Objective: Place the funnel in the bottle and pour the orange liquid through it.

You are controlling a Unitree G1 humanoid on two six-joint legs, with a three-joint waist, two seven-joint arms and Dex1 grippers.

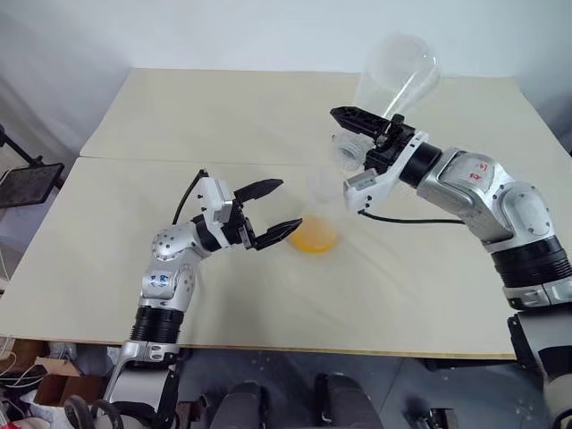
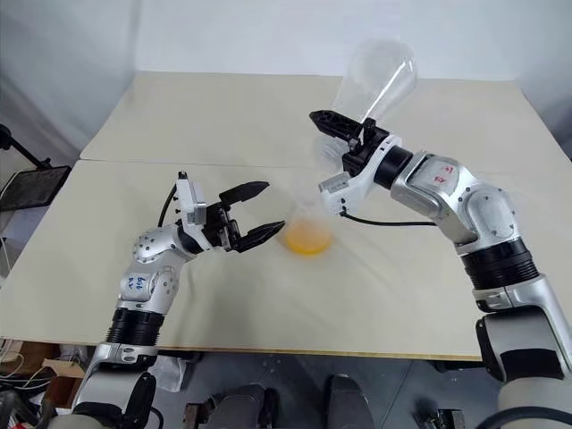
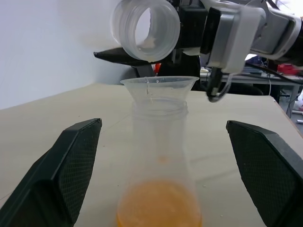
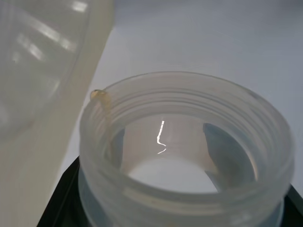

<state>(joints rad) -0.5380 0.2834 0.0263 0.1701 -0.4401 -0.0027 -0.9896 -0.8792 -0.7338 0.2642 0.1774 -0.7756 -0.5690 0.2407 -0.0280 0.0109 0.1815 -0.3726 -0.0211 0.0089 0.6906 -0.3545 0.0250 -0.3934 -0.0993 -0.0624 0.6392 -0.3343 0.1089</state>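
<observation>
The left wrist view reveals the funnel (image 3: 159, 85) seated in the bottle (image 3: 160, 161) over orange liquid (image 3: 159, 203) between the spread left gripper (image 3: 165, 170), while the right gripper (image 1: 357, 147) clamps the tipped flask (image 1: 398, 76).

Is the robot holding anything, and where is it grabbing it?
Yes. The right gripper holds the big empty flask by its neck, tipped over the funnel. The left gripper holds nothing.

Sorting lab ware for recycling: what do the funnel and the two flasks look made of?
The funnel, bottle and the larger flask all look like clear, slightly milky plastic: moulded ridged necks, soft dull reflections. Glass can't be wholly excluded.
</observation>
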